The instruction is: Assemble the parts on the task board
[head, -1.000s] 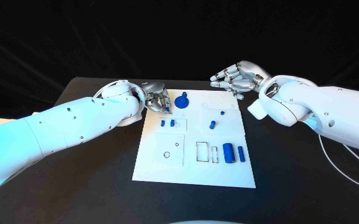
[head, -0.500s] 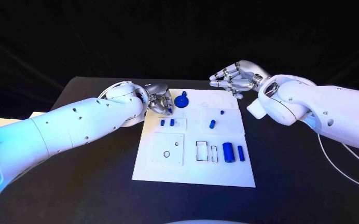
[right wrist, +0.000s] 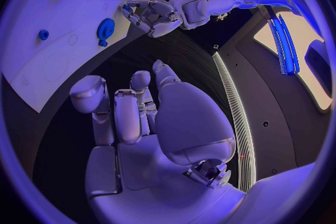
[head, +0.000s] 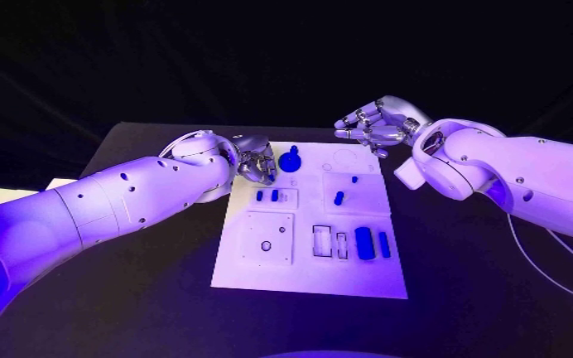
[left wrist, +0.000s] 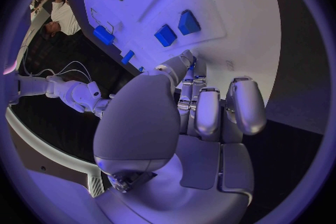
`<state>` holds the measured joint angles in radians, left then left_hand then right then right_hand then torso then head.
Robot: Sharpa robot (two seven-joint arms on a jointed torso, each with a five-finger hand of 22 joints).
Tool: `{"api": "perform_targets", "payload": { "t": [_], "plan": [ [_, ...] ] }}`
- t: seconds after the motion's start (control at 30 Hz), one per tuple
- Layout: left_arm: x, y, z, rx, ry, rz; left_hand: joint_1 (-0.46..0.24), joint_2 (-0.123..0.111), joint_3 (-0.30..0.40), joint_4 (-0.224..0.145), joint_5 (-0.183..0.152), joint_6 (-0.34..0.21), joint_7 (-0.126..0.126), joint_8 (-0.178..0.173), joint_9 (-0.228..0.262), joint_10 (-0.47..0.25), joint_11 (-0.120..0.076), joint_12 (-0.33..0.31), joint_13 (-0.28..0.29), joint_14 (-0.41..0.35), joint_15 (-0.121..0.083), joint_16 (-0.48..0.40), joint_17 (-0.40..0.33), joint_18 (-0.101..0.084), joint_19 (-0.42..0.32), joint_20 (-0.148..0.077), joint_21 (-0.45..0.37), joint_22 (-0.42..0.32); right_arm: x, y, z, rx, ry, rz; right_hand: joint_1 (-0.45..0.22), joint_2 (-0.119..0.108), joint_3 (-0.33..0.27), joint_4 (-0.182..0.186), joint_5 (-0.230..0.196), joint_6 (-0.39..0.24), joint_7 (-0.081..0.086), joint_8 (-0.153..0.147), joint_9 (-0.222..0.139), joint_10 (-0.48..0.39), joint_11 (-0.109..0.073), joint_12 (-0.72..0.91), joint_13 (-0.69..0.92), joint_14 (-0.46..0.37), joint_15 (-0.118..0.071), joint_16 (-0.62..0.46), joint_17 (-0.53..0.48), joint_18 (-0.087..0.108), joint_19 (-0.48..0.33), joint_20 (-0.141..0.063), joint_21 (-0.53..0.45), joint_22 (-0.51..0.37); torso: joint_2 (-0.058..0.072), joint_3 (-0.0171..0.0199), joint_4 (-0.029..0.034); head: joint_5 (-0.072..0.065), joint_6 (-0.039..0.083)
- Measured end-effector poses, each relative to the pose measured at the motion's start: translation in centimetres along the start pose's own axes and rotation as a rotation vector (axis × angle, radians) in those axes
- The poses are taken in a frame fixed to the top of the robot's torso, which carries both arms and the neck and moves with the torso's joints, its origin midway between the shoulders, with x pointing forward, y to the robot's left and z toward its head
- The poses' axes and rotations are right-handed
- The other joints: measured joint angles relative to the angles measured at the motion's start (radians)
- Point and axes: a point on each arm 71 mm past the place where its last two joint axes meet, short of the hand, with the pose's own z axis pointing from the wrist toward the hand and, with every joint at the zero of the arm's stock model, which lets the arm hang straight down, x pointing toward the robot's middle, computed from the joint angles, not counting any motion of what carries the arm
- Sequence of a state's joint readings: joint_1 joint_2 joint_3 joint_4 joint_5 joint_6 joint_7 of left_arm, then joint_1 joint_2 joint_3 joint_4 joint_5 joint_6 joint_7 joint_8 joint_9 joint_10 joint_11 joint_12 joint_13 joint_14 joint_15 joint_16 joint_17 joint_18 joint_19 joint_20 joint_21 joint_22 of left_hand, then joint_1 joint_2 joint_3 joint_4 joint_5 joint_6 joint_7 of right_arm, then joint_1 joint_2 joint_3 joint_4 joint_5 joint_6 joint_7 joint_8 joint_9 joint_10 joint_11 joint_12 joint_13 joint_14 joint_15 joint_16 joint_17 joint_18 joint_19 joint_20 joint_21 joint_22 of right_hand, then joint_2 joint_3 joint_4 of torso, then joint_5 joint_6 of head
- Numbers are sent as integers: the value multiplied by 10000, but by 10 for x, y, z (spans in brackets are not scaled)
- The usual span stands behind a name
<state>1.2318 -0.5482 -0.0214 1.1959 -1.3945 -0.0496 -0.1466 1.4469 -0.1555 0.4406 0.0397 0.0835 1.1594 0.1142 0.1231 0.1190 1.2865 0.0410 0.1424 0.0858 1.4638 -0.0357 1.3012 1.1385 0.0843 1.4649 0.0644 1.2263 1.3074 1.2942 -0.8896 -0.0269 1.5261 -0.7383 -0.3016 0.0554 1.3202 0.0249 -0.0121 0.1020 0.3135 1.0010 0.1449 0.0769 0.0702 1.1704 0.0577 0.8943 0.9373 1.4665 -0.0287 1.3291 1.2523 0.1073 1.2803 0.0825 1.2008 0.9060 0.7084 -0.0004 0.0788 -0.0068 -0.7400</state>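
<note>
The white task board [head: 308, 271] lies in the middle of the table. My left hand [head: 254, 165] hovers at its far left corner with fingers curled and thumb against a fingertip [left wrist: 185, 60]; a small blue piece shows between them. Beside it stands a blue gear-shaped part [head: 291, 159]. Two small blue blocks [head: 267, 195] sit just nearer than the hand, also seen as blocks [left wrist: 176, 28] in the left wrist view. Two small blue pegs [head: 345, 190] and two blue cylinders [head: 372, 244] sit on the right half. My right hand [head: 373, 130] hangs past the far right corner, fingers curled, holding nothing.
The board has empty outlined recesses [head: 322, 242] near the cylinders and a square panel [head: 270, 240] at its left. Black table [head: 132, 292] surrounds the board. My left forearm [head: 119, 200] lies across the table's left side, my right forearm [head: 502, 171] across the right.
Both hands stay about where they were. The left forearm has shifted slightly; nothing on the board has moved.
</note>
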Motion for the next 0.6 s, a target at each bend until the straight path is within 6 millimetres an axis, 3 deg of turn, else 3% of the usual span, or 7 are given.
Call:
{"api": "perform_targets", "payload": {
  "t": [0.6],
  "plan": [
    [2, -3, 3, 59, -3, 319, 0, -1, 40, -41, 0, 37, -38, -1, 13, 37, -37, 0, 14, 0, 0, 38, -1, 2, 0, 0, 0, -1, 0, 0, 0, -12, 4, 1, 92, -14, 0, 0, 0, 0, 0, 0, 0, 0, 1, 0, 0, 0, 0, 0, 0, 1, 0, 0, 0, 0, 6, -15, -1, 42, -20]
  ]
}}
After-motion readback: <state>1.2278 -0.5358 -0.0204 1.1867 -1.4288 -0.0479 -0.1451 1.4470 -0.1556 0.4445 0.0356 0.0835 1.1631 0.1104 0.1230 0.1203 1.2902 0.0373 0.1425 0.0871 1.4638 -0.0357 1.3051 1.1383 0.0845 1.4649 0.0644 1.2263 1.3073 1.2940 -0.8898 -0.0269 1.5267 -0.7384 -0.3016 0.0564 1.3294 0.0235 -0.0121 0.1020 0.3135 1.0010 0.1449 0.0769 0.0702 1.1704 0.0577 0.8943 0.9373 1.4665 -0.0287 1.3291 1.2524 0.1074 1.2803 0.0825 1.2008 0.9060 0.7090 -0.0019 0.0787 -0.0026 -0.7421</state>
